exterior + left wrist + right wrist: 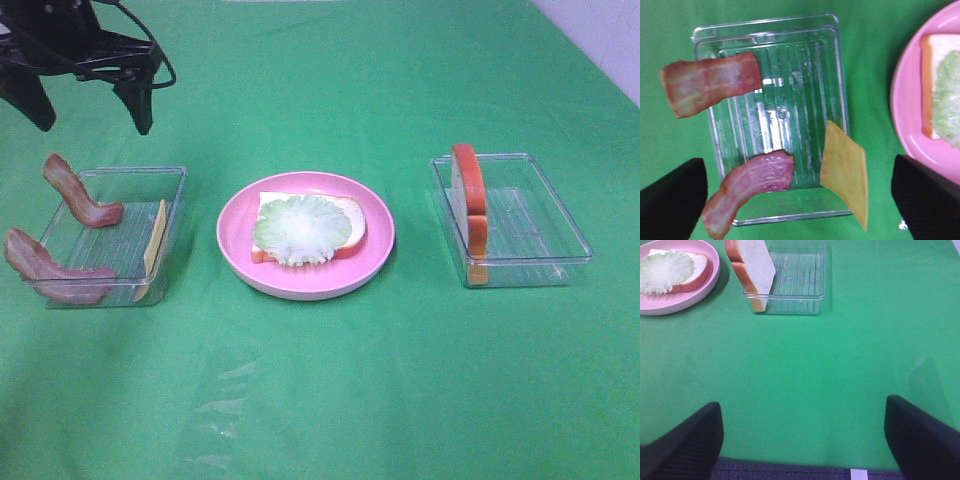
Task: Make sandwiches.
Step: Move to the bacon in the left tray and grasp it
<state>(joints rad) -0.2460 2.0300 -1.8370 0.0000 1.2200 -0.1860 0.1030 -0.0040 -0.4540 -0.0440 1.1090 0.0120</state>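
Observation:
The sandwich (352,226) is one white bread slice with a pale green lettuce leaf (300,228) on top, lying on the pink plate (300,286). My left gripper (88,102) hangs open, high above the far end of the left clear tray (175,175). In the left wrist view the open gripper (800,200) looks down on two bacon strips (710,82) (752,185) and a yellow cheese slice (845,175) in that tray (790,30). My right gripper (802,440) is open over bare cloth, well short of an upright bread slice (754,267). It holds nothing.
The right clear tray (530,225) holds only the bread slice (468,200), which leans on its left wall. Both bacon strips (80,192) (55,272) hang over the left tray's outer rim, and the cheese (156,240) leans on its inner wall. Green cloth covers the table.

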